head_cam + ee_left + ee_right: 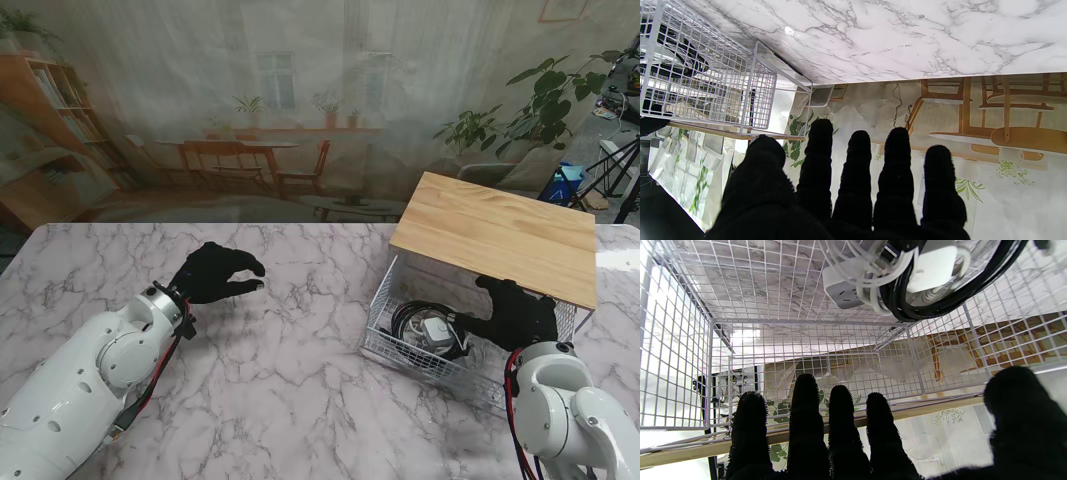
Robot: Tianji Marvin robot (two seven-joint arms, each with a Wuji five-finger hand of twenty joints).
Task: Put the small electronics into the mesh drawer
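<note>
While the mesh drawer point(385, 325) stands pulled out toward the robot from under the wooden top point(500, 235), its open basket gives access from above, which is why the right hand point(515, 315) sits inside it. The right hand's fingers point(840, 426) are spread and extended with nothing between them, released rather than grasping. The left hand point(215, 272) hovers over bare marble table point(300, 400), well apart from the drawer, fingers loosely curled and apart, holding nothing; it appears parked out of the working path.

The small electronics already lie in the drawer: a coiled black cable point(940, 303) wrapped around a white adapter point(933, 266), with a white power strip point(843, 290) and thin white cord point(870, 286) touching it. This bundle rests on the drawer floor near the drawer's left, front corner, just beside the right hand.

Orientation: the drawer's long axis runs roughly left to right in the stand view, slightly skewed. The power strip's socket face points up; its long axis probably follows the drawer's depth, though the cable covers too much to confirm.

Judgement: loading looks complete or nearly so.
</note>
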